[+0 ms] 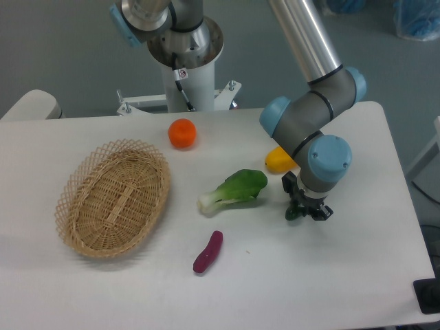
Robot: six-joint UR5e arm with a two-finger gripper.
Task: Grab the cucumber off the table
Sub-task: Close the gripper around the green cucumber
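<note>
A purple elongated vegetable (207, 252) was seen nearest the camera on the table (330, 275). To its right, the cucumber (293, 212) was found low at the gripper (306, 210), partly hidden; whether it was clasped could not be told. A leafy vegetable (236, 190) was seen nearby.

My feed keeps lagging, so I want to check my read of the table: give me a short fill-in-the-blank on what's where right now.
1. The gripper is down at the dark green ____, which shows between its fingers.
2. The wicker basket holds ____.
3. The purple vegetable lies in front of the ____ green leafy vegetable.
4. Near the robot base sits a round ____ fruit.

Missing words: cucumber; nothing; light; orange
</note>
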